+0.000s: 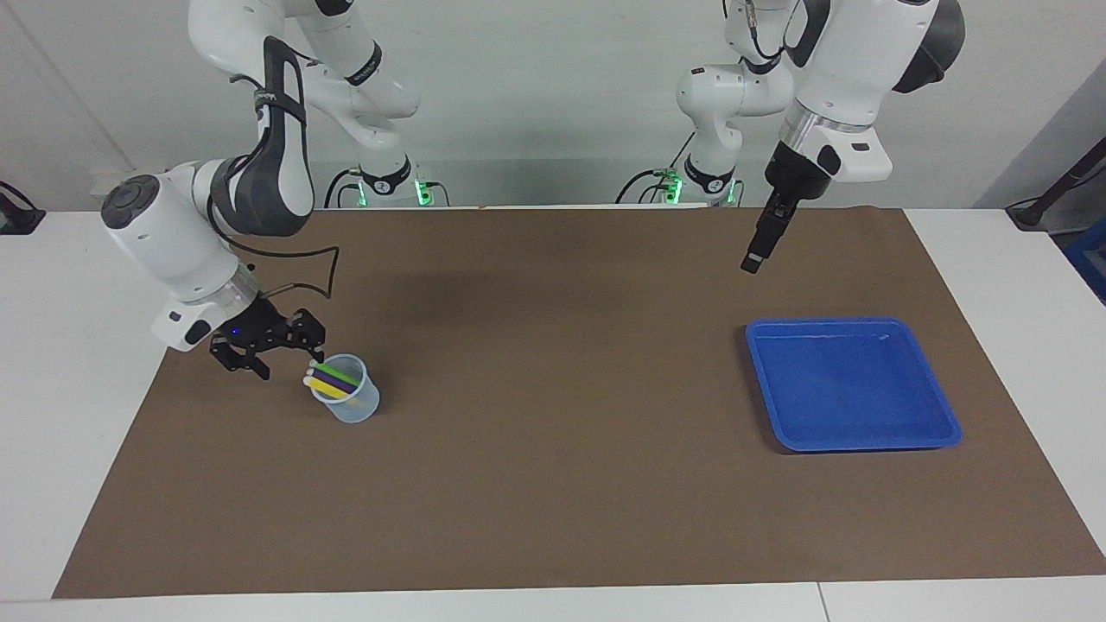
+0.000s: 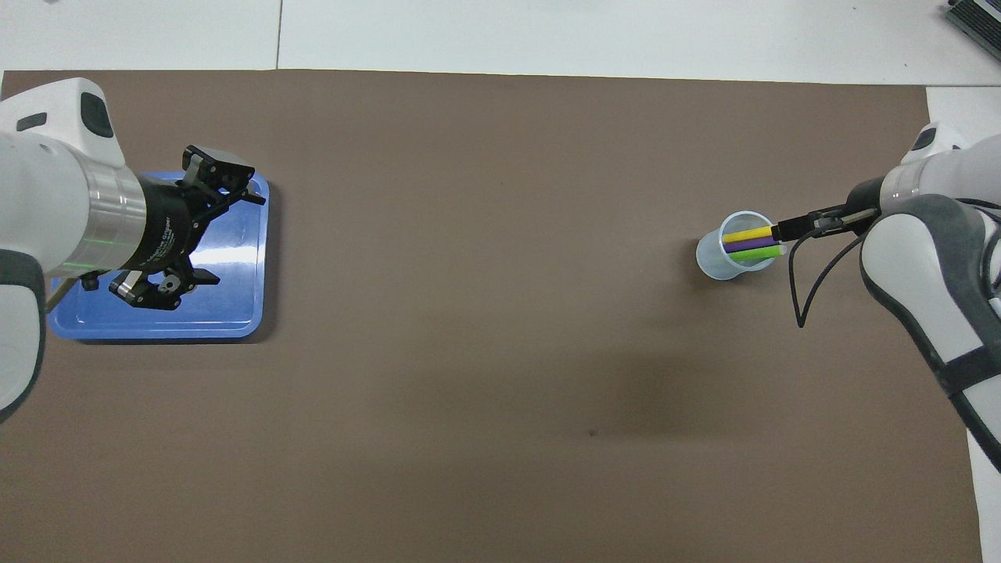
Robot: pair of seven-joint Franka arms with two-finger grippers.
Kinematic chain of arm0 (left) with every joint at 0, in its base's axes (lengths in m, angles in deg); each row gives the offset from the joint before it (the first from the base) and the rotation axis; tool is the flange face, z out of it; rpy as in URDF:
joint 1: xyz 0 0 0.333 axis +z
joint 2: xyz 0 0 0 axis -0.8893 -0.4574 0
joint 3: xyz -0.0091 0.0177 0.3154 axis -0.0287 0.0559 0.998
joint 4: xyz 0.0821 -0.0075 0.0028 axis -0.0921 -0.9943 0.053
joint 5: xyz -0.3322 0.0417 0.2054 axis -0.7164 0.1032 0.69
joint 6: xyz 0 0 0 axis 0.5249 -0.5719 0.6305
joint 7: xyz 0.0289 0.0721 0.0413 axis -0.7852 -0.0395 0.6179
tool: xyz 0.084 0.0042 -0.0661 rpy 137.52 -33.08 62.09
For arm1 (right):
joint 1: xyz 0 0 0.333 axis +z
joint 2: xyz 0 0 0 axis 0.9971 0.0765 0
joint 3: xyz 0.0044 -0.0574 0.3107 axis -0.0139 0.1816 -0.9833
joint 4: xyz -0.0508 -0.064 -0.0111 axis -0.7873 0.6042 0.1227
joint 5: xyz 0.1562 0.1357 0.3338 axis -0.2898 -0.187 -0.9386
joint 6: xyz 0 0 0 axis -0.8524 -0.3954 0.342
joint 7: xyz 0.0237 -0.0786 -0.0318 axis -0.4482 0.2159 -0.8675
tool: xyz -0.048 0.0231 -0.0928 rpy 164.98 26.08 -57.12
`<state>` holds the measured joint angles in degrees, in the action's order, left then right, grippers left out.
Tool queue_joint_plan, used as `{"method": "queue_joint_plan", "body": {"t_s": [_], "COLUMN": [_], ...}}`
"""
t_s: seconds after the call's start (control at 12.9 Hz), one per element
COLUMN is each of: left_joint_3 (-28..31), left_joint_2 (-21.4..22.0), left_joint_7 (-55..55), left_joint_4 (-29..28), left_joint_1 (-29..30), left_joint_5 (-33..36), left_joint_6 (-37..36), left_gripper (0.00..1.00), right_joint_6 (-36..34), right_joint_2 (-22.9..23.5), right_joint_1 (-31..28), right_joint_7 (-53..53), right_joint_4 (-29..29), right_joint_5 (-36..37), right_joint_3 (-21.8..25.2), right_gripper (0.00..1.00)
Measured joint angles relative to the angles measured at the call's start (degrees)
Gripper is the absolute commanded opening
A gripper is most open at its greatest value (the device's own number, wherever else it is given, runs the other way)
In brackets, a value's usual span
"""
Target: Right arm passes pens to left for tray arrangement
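Note:
Three pens, yellow [image 1: 325,388], purple [image 1: 339,381] and green [image 1: 340,373], lean in a clear cup [image 1: 356,406] with their pale ends sticking out over the rim. My right gripper [image 1: 291,365] is low beside the cup, open, its fingers either side of those pale ends. From overhead it shows edge-on as the right gripper [image 2: 784,230] at the tips of the yellow pen [image 2: 747,234] and purple pen [image 2: 747,245]; the green pen [image 2: 752,253] lies beside them. The blue tray [image 1: 851,384] lies toward the left arm's end. My left gripper [image 1: 751,261] hangs open, high above the mat near the tray.
A brown mat [image 1: 553,484] covers most of the white table. In the overhead view the raised left gripper [image 2: 235,234] covers part of the tray [image 2: 227,309]. A black cable [image 2: 798,289] loops from the right wrist beside the cup [image 2: 713,262].

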<state>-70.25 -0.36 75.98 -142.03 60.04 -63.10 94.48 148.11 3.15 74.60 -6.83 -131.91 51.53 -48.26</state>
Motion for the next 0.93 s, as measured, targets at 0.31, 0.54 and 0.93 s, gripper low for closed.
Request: {"method": "queue_joint_plan", "body": {"t_s": [0.31,0.54,0.93], "left_joint_3": [-0.38,-0.64,-1.96], "left_joint_2": [0.00,0.00,0.01], "left_joint_7": [1.76,2.40,4.71], "left_joint_4": [0.00,0.00,0.00], "left_joint_1": [-0.04,-0.04,-0.08], "left_joint_5": [-0.07,-0.10,-0.19], "left_joint_6": [0.01,1.23,1.66], "left_gripper": [1.00,1.00,1.00], "right_joint_6": [3.68,3.75,3.75], "right_joint_2": [2.52,2.61,2.61], "right_joint_1": [0.36,1.19,1.62], "right_joint_7": [0.00,0.02,0.03], "right_joint_4": [0.03,0.15,0.19], "right_joint_5": [0.00,-0.04,-0.06], "right_joint_3": [-0.33,-0.36,-0.36], "right_gripper": [0.50,0.40,0.29]}}
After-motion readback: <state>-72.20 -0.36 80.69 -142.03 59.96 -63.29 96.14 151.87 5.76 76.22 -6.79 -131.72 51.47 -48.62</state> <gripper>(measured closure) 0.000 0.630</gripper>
